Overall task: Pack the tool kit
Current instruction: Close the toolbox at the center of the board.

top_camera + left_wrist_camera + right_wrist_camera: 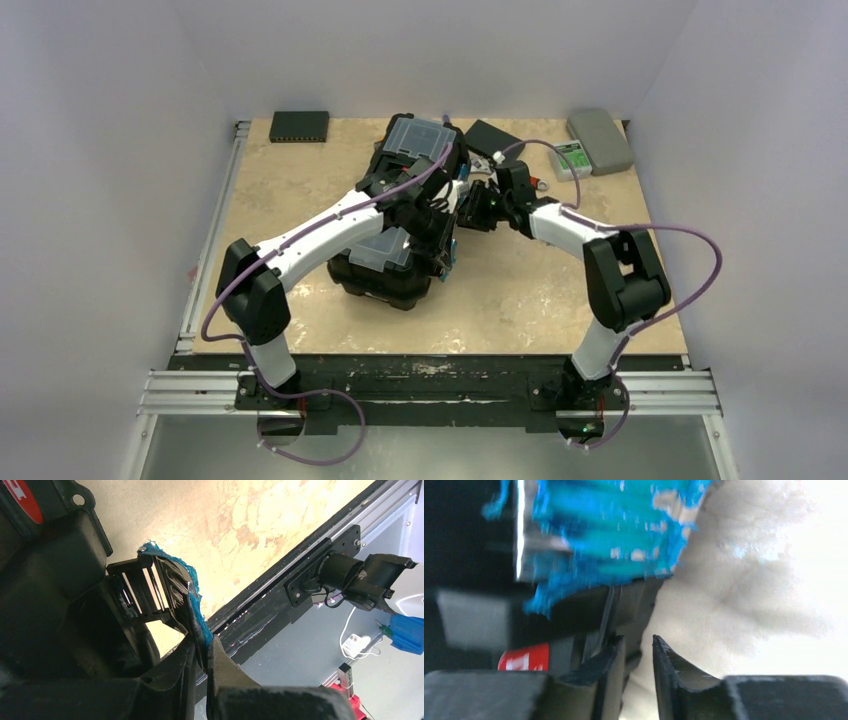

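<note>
The tool kit (400,215), a large black toolbox with two clear-lidded compartments, lies in the middle of the table. My left arm reaches across it, and the left gripper (445,235) is at its right side. In the left wrist view the left gripper (202,647) is shut on the box's black latch (160,587), which has blue tape along its edge. My right gripper (477,205) sits just right of the box. In the right wrist view the right gripper (639,645) is slightly open with only bare table showing in the gap. The blue-taped latch (604,535) is blurred above it, and a red label (524,660) shows at the left.
A flat black rectangular box (299,125) lies at the back left. At the back right are a grey rounded case (600,140), a small green and white item (572,160) and another black box (495,138). A metal rail (430,390) runs along the near edge.
</note>
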Available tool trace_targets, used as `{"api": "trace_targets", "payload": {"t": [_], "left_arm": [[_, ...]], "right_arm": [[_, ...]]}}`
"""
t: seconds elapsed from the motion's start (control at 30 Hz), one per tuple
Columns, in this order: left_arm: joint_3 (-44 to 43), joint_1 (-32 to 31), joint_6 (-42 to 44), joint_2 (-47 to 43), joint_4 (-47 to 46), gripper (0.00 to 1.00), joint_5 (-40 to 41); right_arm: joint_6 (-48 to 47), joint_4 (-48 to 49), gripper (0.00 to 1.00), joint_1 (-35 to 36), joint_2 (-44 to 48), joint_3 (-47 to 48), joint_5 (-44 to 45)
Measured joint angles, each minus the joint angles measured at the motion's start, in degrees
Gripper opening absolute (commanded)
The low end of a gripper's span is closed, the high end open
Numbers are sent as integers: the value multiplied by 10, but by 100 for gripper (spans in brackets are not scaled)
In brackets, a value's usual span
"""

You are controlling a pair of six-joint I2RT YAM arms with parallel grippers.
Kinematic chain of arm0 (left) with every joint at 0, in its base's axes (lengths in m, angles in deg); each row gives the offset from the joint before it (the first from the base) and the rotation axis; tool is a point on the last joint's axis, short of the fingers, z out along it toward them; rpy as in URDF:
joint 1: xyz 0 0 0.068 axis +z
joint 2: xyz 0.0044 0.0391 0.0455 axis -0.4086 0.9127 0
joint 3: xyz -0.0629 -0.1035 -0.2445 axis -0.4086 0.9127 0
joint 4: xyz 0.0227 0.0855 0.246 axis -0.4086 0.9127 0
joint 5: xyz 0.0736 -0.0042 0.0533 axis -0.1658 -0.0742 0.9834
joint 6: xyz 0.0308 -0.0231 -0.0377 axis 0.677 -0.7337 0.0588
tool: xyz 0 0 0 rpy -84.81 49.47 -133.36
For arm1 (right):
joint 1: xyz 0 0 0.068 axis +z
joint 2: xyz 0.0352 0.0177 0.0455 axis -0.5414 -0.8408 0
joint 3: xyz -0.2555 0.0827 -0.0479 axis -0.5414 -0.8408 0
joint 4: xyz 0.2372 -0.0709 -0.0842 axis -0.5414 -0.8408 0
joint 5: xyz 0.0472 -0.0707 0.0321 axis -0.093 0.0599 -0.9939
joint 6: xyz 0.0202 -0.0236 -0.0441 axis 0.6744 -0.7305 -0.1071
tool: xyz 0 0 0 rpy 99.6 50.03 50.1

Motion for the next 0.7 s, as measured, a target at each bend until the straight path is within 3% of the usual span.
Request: {"api": "trace_targets", "payload": {"t": [0.1,0.23,0.5,0.7], "left_arm": [[0,1,0,0,0,0,-2],[0,4,0,0,0,0,-4],[4,4,-5,-1,-4,0,1],[6,4,-6,-3,-7,0,2]], "right_arm": [[-6,9,51,-4,63,-57,5],[-2,33,78,-10,155,-142,2],[51,158,84,-25,315,-342,-49],[106,264,84,-17,366,-431,-77]]}}
